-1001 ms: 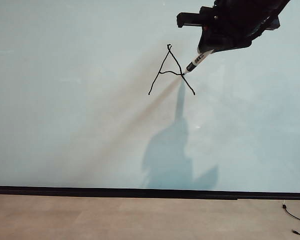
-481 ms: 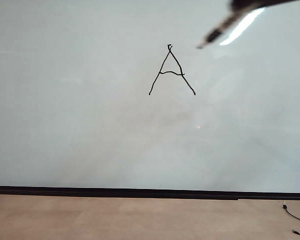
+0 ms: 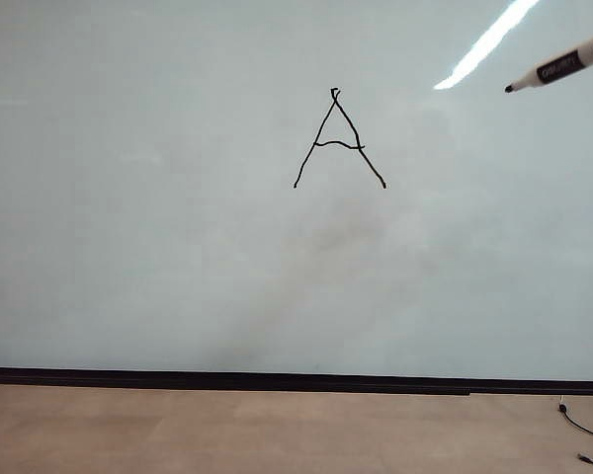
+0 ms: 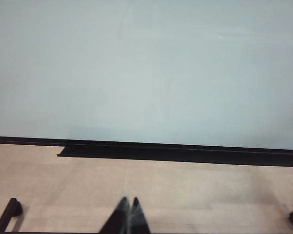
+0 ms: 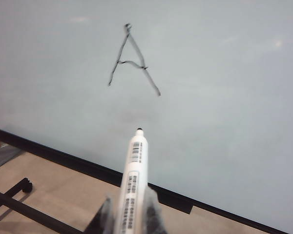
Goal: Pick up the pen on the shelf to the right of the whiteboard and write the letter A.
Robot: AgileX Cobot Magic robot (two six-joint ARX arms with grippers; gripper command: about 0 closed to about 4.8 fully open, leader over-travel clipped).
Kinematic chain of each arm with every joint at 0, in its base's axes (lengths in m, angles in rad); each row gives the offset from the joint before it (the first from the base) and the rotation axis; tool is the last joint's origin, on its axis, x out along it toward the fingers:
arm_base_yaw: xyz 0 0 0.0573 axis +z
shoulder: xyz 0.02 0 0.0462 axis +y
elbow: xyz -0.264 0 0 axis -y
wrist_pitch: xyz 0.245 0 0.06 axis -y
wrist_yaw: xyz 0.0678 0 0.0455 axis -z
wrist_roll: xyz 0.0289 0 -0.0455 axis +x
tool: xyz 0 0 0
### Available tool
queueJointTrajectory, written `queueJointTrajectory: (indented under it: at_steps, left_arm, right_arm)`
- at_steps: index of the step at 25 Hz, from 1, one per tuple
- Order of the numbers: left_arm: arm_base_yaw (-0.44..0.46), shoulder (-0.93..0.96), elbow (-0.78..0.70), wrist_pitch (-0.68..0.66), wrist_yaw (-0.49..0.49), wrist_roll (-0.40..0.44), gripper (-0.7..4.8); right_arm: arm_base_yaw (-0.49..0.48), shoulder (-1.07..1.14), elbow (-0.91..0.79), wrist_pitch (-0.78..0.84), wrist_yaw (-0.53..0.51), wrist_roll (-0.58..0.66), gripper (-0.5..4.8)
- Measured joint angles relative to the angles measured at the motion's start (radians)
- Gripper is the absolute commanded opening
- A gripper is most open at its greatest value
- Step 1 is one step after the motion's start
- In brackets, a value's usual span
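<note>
My right gripper (image 5: pixel 129 214) has its fingers (image 5: pixel 151 212) clamped on the slim white-barrelled pen (image 5: pixel 132 180), black tip pointing ahead, clear of the board. My left gripper (image 4: pixel 128 217) hangs low over the tan floor (image 4: pixel 185 190), fingers pressed together on nothing. Beyond both fingertips stands the large glossy pale grey whiteboard (image 3: pixel 178 247) with its thin black lower strip, bearing the thin black hand-drawn letter A (image 3: pixel 338 140), well apart from the pen tip.

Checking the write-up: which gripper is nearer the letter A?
Right. The right gripper holds the pen off the whiteboard, beside the A; the left gripper sits low near the floor.
</note>
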Motion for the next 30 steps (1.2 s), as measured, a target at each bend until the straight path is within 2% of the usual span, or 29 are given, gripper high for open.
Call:
queueJointTrajectory:
  at_steps: [3, 7, 10, 16, 18, 20, 24, 26, 28, 30]
  left_arm:
    - [0.000, 0.000, 0.000, -0.002, -0.001, 0.000, -0.05]
    - [0.000, 0.000, 0.000, -0.002, -0.001, 0.000, -0.05]
    - [0.000, 0.000, 0.000, -0.002, -0.001, 0.000, -0.05]
    - [0.000, 0.000, 0.000, -0.002, -0.001, 0.000, -0.05]
    - [0.000, 0.000, 0.000, -0.002, -0.001, 0.000, -0.05]
    - [0.000, 0.000, 0.000, -0.002, -0.001, 0.000, -0.05]
    - [0.000, 0.000, 0.000, -0.002, -0.001, 0.000, -0.05]
    - [0.000, 0.000, 0.000, -0.002, -0.001, 0.000, -0.04]
    - [0.000, 0.000, 0.000, -0.002, -0.001, 0.000, -0.05]
    - [0.000, 0.000, 0.000, -0.002, -0.001, 0.000, -0.04]
  right_arm:
    - [0.003, -0.026, -0.057, 0.053, 0.001, 0.020, -0.06]
    - [0.003, -0.024, -0.158, 0.159, -0.067, 0.030, -0.06]
    - [0.003, -0.024, -0.220, 0.232, -0.072, 0.032, -0.06]
    - [-0.048, -0.025, -0.252, 0.230, -0.072, 0.037, -0.06]
    - [-0.119, -0.024, -0.252, 0.232, -0.073, 0.027, -0.06]
    - [-0.237, -0.024, -0.252, 0.238, -0.083, 0.026, -0.06]
    - [-0.392, -0.024, -0.252, 0.238, -0.169, 0.026, -0.06]
    - [-0.479, -0.024, -0.252, 0.238, -0.236, 0.026, -0.06]
    - [-0.639, -0.024, -0.252, 0.238, -0.351, 0.026, -0.06]
    - [-0.722, -0.024, -0.252, 0.238, -0.425, 0.026, -0.06]
